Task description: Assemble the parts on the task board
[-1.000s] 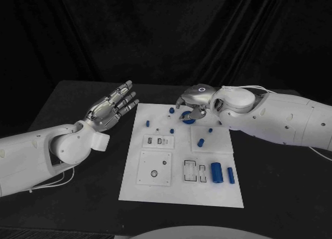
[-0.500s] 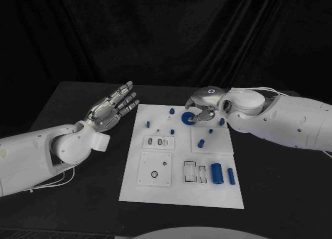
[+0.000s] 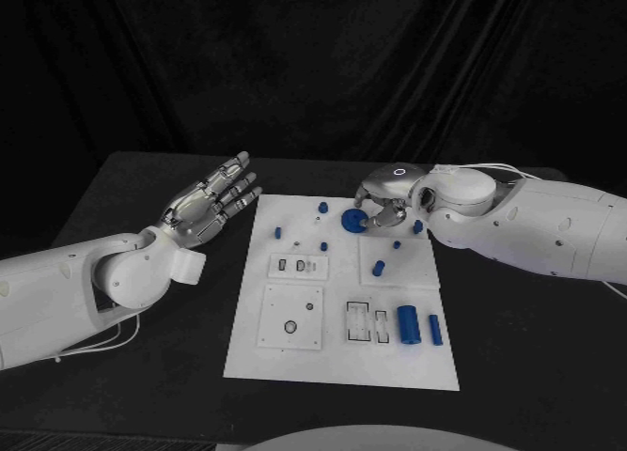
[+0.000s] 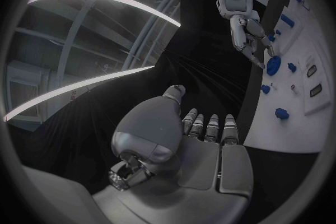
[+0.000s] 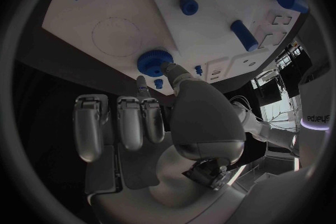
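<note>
The white task board point(image 3: 343, 362) lies in the middle of the black table. My right hand point(image 3: 383, 201) hovers over the board's far end and has its thumb at a round blue disc point(image 3: 352, 222), not gripping it. The right wrist view shows the disc point(image 5: 154, 61) at the fingertips point(image 5: 172, 71), beside a circle outline point(image 5: 115, 28) on the board. I cannot tell whether the disc touches the board. My left hand point(image 3: 211, 201) is held palm up left of the board, fingers spread, with nothing in it. The left wrist view shows that hand point(image 4: 192, 145) and the disc point(image 4: 274, 65).
Small blue pegs point(image 3: 321, 208) point(image 3: 276, 231) point(image 3: 378, 269) stand or lie on the board's far half. A thick blue cylinder point(image 3: 408, 326) and a slim one point(image 3: 435, 330) lie near its right edge. Rectangular slots point(image 3: 358, 321) and a raised plate point(image 3: 294, 318) occupy the near half.
My right arm has shifted a little to the right and the hand has turned above the blue disc, which stays near the same spot. The left hand has not moved.
</note>
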You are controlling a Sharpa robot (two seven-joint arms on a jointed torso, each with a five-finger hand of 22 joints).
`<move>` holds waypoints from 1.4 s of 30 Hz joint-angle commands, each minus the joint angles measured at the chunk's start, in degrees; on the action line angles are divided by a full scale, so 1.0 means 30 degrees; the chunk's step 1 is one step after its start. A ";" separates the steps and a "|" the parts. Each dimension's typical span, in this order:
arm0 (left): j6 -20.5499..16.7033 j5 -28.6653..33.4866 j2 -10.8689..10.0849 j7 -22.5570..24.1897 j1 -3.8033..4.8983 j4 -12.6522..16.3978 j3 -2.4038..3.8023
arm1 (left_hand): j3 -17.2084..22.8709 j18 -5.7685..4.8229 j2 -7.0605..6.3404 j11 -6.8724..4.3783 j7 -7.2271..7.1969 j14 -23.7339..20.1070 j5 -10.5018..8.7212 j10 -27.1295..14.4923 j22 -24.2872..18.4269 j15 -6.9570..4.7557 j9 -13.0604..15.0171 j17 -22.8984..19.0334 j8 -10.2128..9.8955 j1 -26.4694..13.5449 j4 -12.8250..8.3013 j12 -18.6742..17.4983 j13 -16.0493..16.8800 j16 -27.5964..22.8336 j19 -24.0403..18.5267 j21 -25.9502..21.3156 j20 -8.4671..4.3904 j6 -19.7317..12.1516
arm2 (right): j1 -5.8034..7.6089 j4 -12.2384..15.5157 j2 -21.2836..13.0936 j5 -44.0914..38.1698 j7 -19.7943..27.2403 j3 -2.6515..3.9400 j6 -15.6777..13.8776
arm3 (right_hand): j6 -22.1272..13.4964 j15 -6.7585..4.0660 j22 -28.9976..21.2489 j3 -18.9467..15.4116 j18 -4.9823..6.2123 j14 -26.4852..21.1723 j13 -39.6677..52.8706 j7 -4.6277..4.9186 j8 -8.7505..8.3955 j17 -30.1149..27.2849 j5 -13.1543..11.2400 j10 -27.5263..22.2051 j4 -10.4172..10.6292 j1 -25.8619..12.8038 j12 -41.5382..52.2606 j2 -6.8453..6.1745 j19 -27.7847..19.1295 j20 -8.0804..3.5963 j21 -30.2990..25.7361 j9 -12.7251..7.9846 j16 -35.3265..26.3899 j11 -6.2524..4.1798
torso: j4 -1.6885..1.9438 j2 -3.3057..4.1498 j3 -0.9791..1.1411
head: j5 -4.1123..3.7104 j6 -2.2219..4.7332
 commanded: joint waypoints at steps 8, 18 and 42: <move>0.0469 -0.0168 0.0083 0.0181 0.0039 0.0002 0.0014 | 0.0058 0.0009 0.0033 0.0173 0.0147 -0.0007 0.0145 0.0038 -0.0012 0.0193 0.0030 -0.0017 0.0072 0.0041 -0.0140 -0.0013 -0.0033 -0.0069 0.0012 -0.0064 0.0120 -0.0051 | -0.0178 -0.0428 0.0374 -0.0126 -0.0467 0.0012 0.0410 | 0.0111 0.0049 0.4711 -0.0183 -0.0208 0.2003 0.5027 0.0036 0.0051 0.5032 -0.1814 0.1987 -0.0014 -0.0147 0.0048 -0.0034 0.1481 0.0038 -0.0115 0.0162 0.0050 0.0051 | 0.0016 -0.0002 -0.0013 | -0.0044 -0.0112; 0.0475 -0.0169 0.0055 0.0161 0.0039 0.0022 0.0014 | 0.0058 0.0009 0.0033 0.0173 0.0147 -0.0007 0.0145 0.0038 -0.0012 0.0193 0.0030 -0.0017 0.0072 0.0041 -0.0140 -0.0013 -0.0033 -0.0069 0.0012 -0.0064 0.0120 -0.0051 | -0.0317 -0.0611 0.0582 -0.0126 -0.0125 0.0012 0.0327 | 0.0229 0.0025 0.4698 -0.0340 -0.0197 0.2003 0.5027 -0.0011 0.0051 0.5032 -0.1745 0.1987 0.0059 -0.0052 0.0048 0.0116 0.1457 0.0030 -0.0149 0.0386 0.0050 0.0010 | 0.0013 -0.0012 -0.0031 | -0.0039 -0.0189; 0.0489 -0.0169 0.0040 0.0128 0.0039 -0.0012 0.0014 | 0.0099 0.0014 0.0052 0.0240 0.0187 -0.0007 0.0163 0.0038 -0.0012 0.0202 0.0027 -0.0017 0.0068 0.0029 -0.0205 -0.0013 -0.0033 -0.0069 0.0012 -0.0064 0.0135 -0.0063 | -0.0360 -0.0612 0.0567 -0.0126 0.0581 0.0012 -0.0613 | 0.2868 -0.0857 0.4811 0.1534 -0.0282 0.2003 0.5027 -0.1022 0.1556 0.5032 0.3826 0.1987 -0.1288 0.0714 0.0048 0.0135 0.1644 -0.0757 0.0148 0.2376 0.0050 -0.0714 | -0.0015 -0.0018 -0.0013 | -0.0067 -0.0186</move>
